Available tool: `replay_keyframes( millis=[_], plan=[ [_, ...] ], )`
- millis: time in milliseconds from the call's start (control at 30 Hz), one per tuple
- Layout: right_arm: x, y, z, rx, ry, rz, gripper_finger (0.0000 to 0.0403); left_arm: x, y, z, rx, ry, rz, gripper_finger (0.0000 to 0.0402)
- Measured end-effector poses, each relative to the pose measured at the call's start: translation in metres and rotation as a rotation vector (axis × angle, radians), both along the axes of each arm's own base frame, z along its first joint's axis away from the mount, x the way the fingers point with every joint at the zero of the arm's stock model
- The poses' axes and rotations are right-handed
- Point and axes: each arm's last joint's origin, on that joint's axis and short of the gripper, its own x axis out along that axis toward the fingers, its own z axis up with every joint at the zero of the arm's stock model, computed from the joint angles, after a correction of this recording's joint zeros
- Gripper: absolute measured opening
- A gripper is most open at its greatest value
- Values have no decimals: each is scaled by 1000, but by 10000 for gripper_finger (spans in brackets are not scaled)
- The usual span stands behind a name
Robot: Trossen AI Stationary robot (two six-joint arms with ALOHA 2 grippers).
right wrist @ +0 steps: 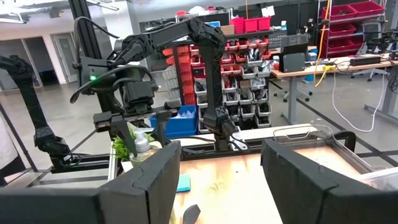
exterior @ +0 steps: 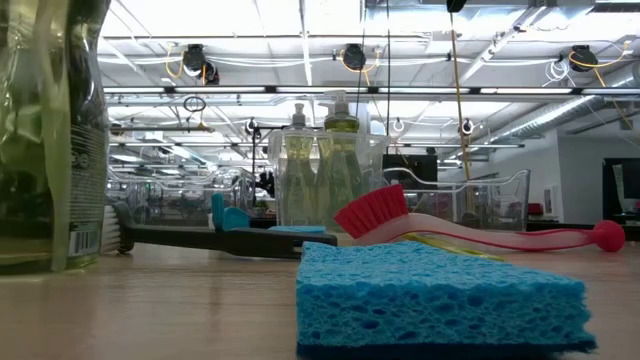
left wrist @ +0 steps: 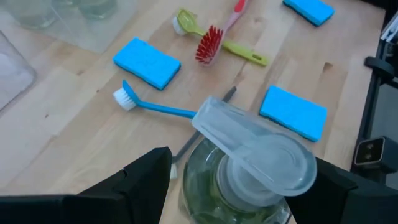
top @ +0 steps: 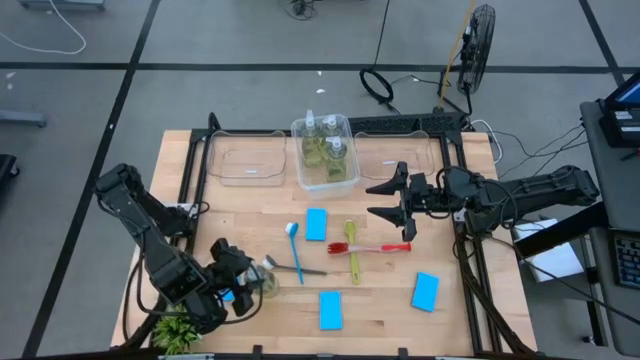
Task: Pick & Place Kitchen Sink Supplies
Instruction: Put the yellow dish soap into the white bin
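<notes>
Tabletop [top: 260,330]: bottle [left wrist: 249,180] between left hand [left wrist: 233,186] fingers, base cut off.

Even, bright overhead light falls on the wooden table [top: 400,320] in the high view, with only short, soft shadows beside things; in the low view long ceiling strip lights [exterior: 300,15] burn out to white glare, and a bottle [exterior: 50,130] at the edge, close to the lens, looms blurred, while the blue sponge [exterior: 440,295] in front is sharp; in the left wrist view a bottle's clear cap [left wrist: 255,155] is soft and catches pale highlights; the room in the right wrist view is evenly lit
</notes>
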Motion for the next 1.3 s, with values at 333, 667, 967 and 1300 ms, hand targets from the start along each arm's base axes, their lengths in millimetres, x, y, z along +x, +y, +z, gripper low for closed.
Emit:
replay_keyframes(
  millis=[333, 667, 967, 1300],
  plan=[
    [0, 0, 0, 0, 0, 1, 210, 3, -2, -13, -4, -70, 18, 273],
    [0, 0, 0, 0, 0, 1, 210, 4, -1, -15, 43, -100, 18, 273],
    [0, 0, 0, 0, 0, 1, 210, 4, -2, -15, 43, -100, 18, 268],
    [0, 0, 0, 0, 0, 1, 210, 6, -4, -14, 51, -103, -24, 162]
  ],
)
